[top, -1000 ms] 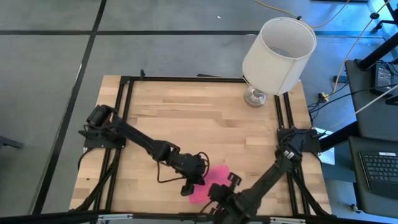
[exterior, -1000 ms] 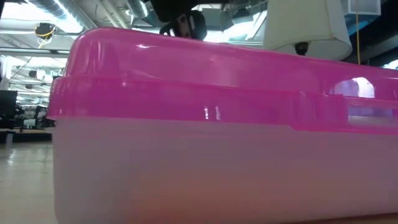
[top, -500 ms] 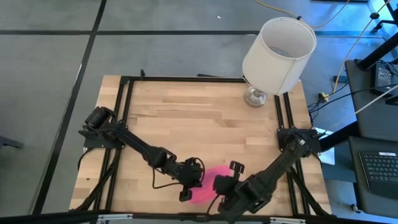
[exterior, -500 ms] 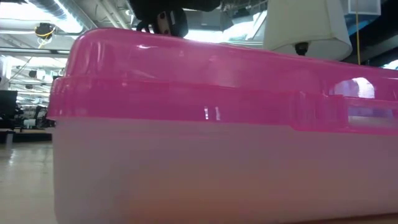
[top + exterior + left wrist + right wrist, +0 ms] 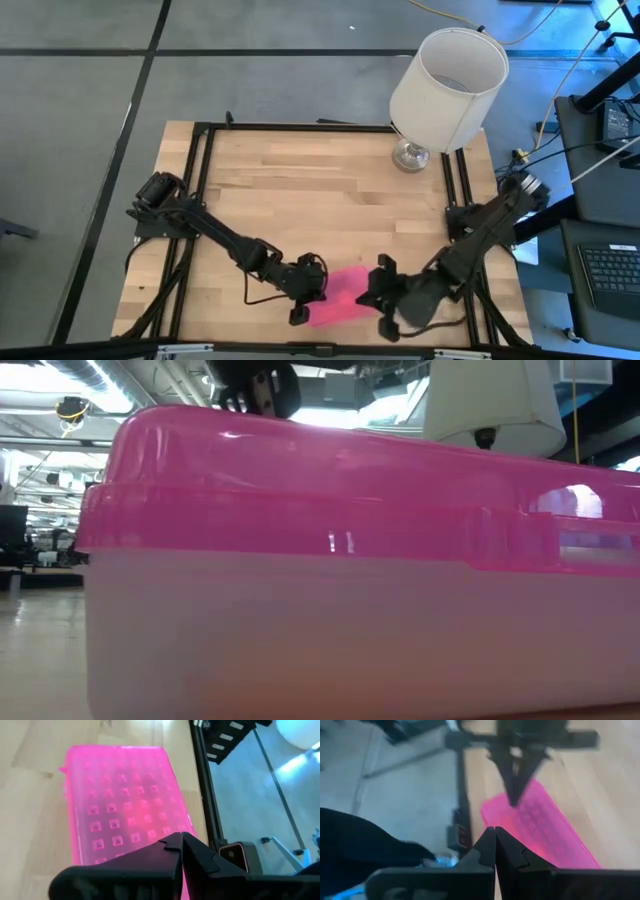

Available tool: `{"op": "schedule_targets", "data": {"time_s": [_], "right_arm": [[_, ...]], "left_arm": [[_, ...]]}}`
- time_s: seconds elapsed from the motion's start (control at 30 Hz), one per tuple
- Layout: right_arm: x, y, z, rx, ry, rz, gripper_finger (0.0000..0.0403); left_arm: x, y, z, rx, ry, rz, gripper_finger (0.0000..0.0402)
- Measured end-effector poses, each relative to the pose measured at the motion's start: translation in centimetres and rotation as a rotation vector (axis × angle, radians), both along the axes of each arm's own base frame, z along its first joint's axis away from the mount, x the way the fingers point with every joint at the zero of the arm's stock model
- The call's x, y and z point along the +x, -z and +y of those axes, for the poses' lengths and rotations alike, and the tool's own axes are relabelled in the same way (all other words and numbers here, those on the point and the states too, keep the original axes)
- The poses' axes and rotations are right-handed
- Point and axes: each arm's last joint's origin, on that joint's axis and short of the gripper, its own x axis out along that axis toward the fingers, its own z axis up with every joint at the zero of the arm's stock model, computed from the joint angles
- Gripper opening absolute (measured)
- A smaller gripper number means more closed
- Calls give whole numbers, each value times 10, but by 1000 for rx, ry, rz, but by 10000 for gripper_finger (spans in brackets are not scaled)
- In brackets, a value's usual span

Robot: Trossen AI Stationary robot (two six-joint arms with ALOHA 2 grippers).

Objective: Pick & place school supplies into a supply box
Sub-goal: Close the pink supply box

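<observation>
Pink dotted-grid supply box [image 5: 125, 805], unlabelled

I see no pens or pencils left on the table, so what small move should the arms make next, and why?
Probably lift both arms clear. The supply box sits with its pink lid down near the table's front edge, the left gripper and right gripper hover shut at its two ends, and no loose supplies show.

High view straight down; low view table-level, pressed against supply box [image 5: 330, 560] — wrists share it.
</observation>
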Motion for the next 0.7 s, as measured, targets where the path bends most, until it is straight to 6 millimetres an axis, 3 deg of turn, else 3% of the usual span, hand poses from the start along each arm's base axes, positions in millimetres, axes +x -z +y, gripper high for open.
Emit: {"op": "schedule_targets", "data": {"time_s": [0.17, 0.3, 0.5, 0.7], "right_arm": [[-17, 21, -19, 55, -84, -222, 1], [-24, 48, -31, 70, -70, -301, 7], [-23, 80, -43, 63, -5, -207, 13], [-19, 91, -48, -18, -137, -143, 6]], "left_arm": [[5, -1, 7, 54, -28, -36, 3], [9, -1, 17, 98, -55, -54, 3], [18, -2, 35, 101, -98, -61, 3], [21, -3, 40, 74, -121, -66, 3]]}}
